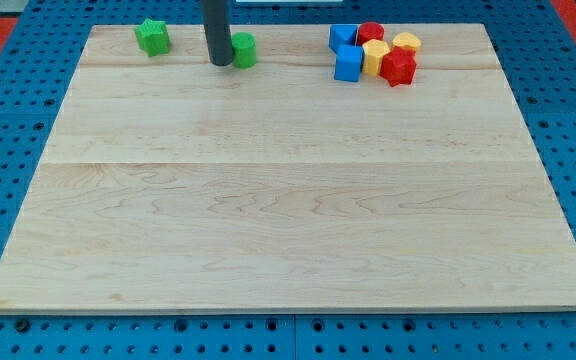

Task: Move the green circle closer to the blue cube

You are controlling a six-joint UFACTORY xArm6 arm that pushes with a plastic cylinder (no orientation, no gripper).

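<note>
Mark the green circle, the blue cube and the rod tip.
green circle [245, 49]: camera view, on its visible top right of the rod.
blue cube [348, 64]: camera view, on its front face.
my tip [220, 63]: camera view, rod's very end, at the green circle's left.

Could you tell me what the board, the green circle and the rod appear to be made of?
Board: looks like pale wood with a matte finish; grain lines and plank seams show. Green circle: probably painted wood or plastic; uniform bright colour, no grain visible, so uncertain. Rod: dark, smooth, likely metal or plastic; my tip sits against the circle's left side.
</note>
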